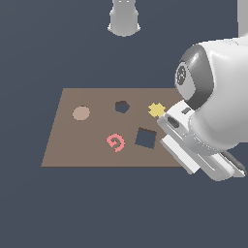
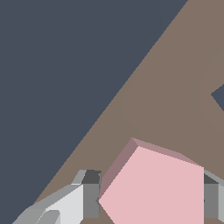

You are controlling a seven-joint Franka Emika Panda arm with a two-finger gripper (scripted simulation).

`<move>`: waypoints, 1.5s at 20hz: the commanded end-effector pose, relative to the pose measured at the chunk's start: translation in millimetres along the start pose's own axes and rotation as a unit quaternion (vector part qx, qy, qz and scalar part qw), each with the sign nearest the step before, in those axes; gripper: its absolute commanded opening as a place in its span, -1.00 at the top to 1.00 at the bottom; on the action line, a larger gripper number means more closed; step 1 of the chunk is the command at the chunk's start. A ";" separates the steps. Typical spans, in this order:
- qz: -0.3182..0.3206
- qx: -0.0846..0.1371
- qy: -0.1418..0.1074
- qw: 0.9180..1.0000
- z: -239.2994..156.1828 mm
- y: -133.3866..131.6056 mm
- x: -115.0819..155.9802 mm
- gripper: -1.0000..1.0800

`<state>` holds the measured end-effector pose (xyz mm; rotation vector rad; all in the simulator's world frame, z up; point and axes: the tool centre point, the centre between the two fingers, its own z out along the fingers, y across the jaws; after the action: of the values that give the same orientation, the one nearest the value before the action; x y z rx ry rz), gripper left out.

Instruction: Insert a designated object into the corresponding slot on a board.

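A pink pentagon block (image 2: 155,188) is seen between the fingers of the gripper (image 2: 148,199), over the brown board (image 1: 97,150).

The jaws are closed against two opposite sides of the block. It is judged light, rigid and smooth-sided, so a square hold on its flat side faces is advised. The dark pentagon slot (image 1: 122,107) lies well apart from the jaws.

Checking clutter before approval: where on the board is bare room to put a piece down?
The board is bare along its near edge below the G-shaped piece, and its far corner beyond the tan disc. Crowded: pentagon slot, yellow flower, square cut-out.
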<state>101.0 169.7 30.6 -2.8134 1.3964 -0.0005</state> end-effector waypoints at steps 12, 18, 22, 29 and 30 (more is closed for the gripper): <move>-0.003 -0.001 0.000 1.000 -2.4 0.9 -0.7 1.00; -0.031 -0.001 0.000 1.000 -2.7 5.8 -6.9 1.00; -0.065 -0.001 0.000 0.998 -3.0 12.1 -14.2 1.00; -0.154 -0.001 0.000 0.988 -3.8 30.9 -31.0 1.00; -0.170 -0.001 0.000 0.985 -3.9 34.5 -33.6 1.00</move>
<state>59.5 175.7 33.9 -2.9895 0.9666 0.0017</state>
